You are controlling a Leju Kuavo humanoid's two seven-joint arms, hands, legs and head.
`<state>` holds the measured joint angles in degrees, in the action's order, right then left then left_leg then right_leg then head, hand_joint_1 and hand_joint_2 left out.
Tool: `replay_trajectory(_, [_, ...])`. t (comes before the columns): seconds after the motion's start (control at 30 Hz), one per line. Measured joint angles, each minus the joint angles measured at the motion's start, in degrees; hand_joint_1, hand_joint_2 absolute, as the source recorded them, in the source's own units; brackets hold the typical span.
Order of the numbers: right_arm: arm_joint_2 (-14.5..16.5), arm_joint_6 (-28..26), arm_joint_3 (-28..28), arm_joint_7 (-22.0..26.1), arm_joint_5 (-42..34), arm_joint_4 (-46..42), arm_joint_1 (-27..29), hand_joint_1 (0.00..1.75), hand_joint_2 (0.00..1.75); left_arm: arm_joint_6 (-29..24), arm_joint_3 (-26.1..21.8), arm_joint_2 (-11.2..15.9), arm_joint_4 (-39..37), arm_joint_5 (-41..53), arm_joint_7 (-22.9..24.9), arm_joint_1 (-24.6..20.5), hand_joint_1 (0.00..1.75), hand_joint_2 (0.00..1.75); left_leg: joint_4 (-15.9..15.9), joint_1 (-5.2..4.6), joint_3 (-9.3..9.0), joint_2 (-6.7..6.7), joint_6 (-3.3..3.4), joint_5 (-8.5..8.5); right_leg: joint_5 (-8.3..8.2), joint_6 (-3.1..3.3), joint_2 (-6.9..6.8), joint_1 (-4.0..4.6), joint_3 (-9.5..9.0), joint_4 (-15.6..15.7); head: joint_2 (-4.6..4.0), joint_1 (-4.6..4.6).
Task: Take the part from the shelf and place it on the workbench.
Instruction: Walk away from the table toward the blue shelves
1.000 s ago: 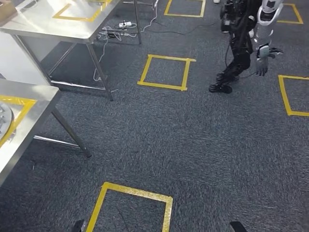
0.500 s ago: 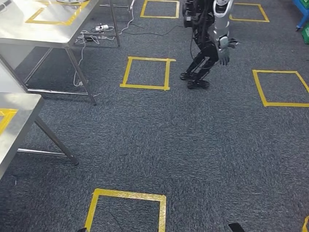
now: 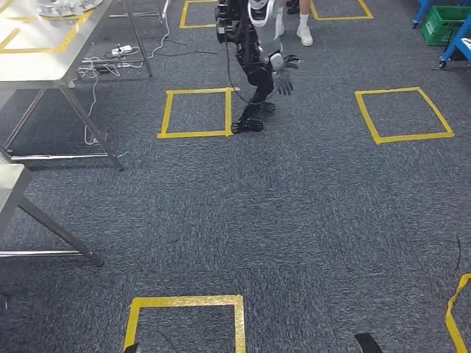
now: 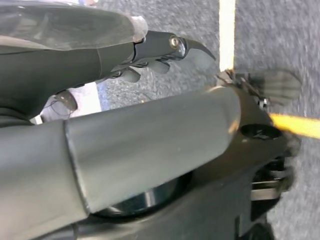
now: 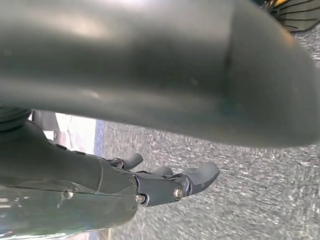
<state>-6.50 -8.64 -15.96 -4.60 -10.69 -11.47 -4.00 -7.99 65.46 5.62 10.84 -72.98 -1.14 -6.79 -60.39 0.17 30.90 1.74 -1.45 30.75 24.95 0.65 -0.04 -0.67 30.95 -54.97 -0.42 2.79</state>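
My left hand (image 4: 124, 47) hangs at my side over the grey carpet, fingers stretched out and nothing in them. My right hand (image 5: 151, 185) also hangs down above the carpet, fingers loosely extended and holding nothing. A steel workbench (image 3: 50, 55) marked with yellow tape stands at the far left in the head view, with a round metal object (image 3: 66, 6) at its back edge. The corner of a nearer steel table (image 3: 11, 184) shows at the left edge.
Another humanoid robot (image 3: 252, 62) stands crouched ahead, and a person's legs in white shoes (image 3: 302, 29) are behind it. Yellow tape squares (image 3: 194, 112) mark the carpet. Cables and a power strip (image 3: 114, 53) lie under the far workbench. A green crate (image 3: 444, 20) sits by blue frames at the far right.
The whole head picture has slid left, so the camera has turned to the right. The near table has almost left the picture; the green crate and the person's legs have come in.
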Motion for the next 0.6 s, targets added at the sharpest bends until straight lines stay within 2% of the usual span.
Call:
replay_trajectory(0.07, [0.08,0.02,0.01,-0.52,-0.48,0.01,-0.02,0.0,0.0,0.05,0.01,0.0,0.0,0.27,-0.25,0.1,0.0,0.0,-8.18,0.07,3.9,-1.07,-0.25,3.73,-0.13,0.22,0.83,0.07,0.25,-0.01,0.0,0.0])
replay_trajectory(0.1, [0.15,0.05,0.01,-0.79,-0.74,0.03,0.01,0.0,0.0,0.06,0.01,0.0,0.0,0.4,-0.37,0.14,0.0,0.0,-10.72,0.07,5.19,-1.2,-0.26,4.32,-0.16,0.26,1.33,0.11,0.33,-0.01,0.0,0.0])
replay_trajectory(0.13, [0.23,0.08,0.01,-0.99,-1.02,0.07,0.03,0.0,0.0,0.07,0.02,0.02,0.0,0.53,-0.49,0.17,0.0,0.0,-10.99,0.07,5.43,-1.29,-0.18,3.69,-0.19,0.27,1.9,0.14,0.35,-0.02,0.0,0.01])
replay_trajectory(0.17, [0.33,0.1,0.01,-1.09,-1.27,0.1,0.05,0.0,0.0,0.08,0.02,0.05,0.0,0.64,-0.6,0.17,0.0,0.0,-8.84,0.07,4.51,-1.45,0.0,2.01,-0.22,0.25,2.5,0.14,0.32,-0.03,0.0,0.01])
replay_trajectory(0.2, [0.44,0.1,0.01,-1.1,-1.45,0.12,0.05,0.0,0.0,0.11,0.02,0.14,0.0,0.71,-0.69,0.16,0.0,0.0,-4.93,0.06,2.71,-1.86,0.27,-0.27,-0.26,0.2,3.1,0.14,0.25,-0.03,0.0,0.01])
replay_trajectory(0.27, [0.8,0.1,0.02,-1.03,-1.63,0.13,0.03,0.0,0.0,0.17,0.02,0.37,0.0,0.87,-0.82,0.09,0.0,0.0,3.15,0.01,-0.9,-3.63,0.9,-3.65,-0.36,-0.06,4.14,0.21,0.28,-0.1,0.0,0.0])
replay_trajectory(0.3, [0.94,0.12,0.02,-1.0,-1.66,0.13,0.02,0.0,0.0,0.2,0.02,0.48,0.0,0.94,-0.86,0.04,0.0,0.0,5.41,-0.07,-1.84,-4.26,1.11,-4.33,-0.44,-0.27,4.55,0.22,0.4,-0.13,0.0,-0.01])
replay_trajectory(0.33, [1.08,0.16,0.02,-0.96,-1.66,0.14,0.05,0.0,0.0,0.22,0.02,0.54,0.0,0.98,-0.9,-0.02,0.0,0.0,6.36,-0.19,-2.16,-4.54,1.28,-4.42,-0.54,-0.56,4.92,0.19,0.56,-0.12,0.0,-0.01])
replay_trajectory(0.4, [1.24,0.23,0.01,-0.91,-1.66,0.16,0.18,0.0,0.0,0.23,0.02,0.57,0.0,0.98,-0.94,-0.11,0.0,0.0,6.82,-0.21,-2.28,-3.68,1.69,-4.66,-0.66,-1.19,5.4,0.02,0.77,-0.11,0.0,-0.02])
replay_trajectory(0.43, [1.32,0.25,0.01,-0.9,-1.66,0.17,0.27,0.0,0.0,0.23,0.02,0.57,0.0,0.98,-0.96,-0.14,0.0,0.0,7.17,-0.13,-2.42,-3.21,2.01,-4.86,-0.25,-1.45,4.85,0.03,1.02,-0.67,0.0,-0.03])
replay_trajectory(0.47, [1.38,0.25,0.01,-0.9,-1.66,0.19,0.31,0.0,0.0,0.23,0.02,0.58,0.0,0.98,-0.99,-0.14,0.0,0.0,7.54,-0.02,-2.55,-2.71,2.31,-5.06,0.82,-1.66,3.91,0.09,1.71,-2.23,0.0,-0.04])
replay_trajectory(0.53, [1.42,0.25,0.01,-0.89,-1.66,0.2,0.29,0.0,0.0,0.22,0.02,0.62,-0.01,0.98,-1.04,-0.08,0.0,0.0,7.87,-0.01,-2.66,-1.72,2.66,-5.22,4.69,-2.02,1.62,0.15,4.73,-9.02,0.0,-0.07])
replay_trajectory(0.57, [1.45,0.25,0.01,-0.89,-1.66,0.2,0.27,0.0,0.0,0.22,0.02,0.66,-0.02,0.98,-1.05,-0.03,0.0,0.0,7.86,-0.06,-2.63,-1.2,2.73,-5.2,6.6,-2.21,1.08,0.1,6.58,-13.12,0.0,-0.09])
replay_trajectory(0.6, [1.49,0.26,0.01,-0.89,-1.66,0.21,0.3,0.0,0.0,0.22,0.02,0.69,-0.02,0.97,-1.05,0.02,0.0,0.0,7.84,-0.09,-2.62,-0.69,2.75,-5.17,7.7,-2.41,0.81,0.01,7.93,-16.2,0.0,-0.09])
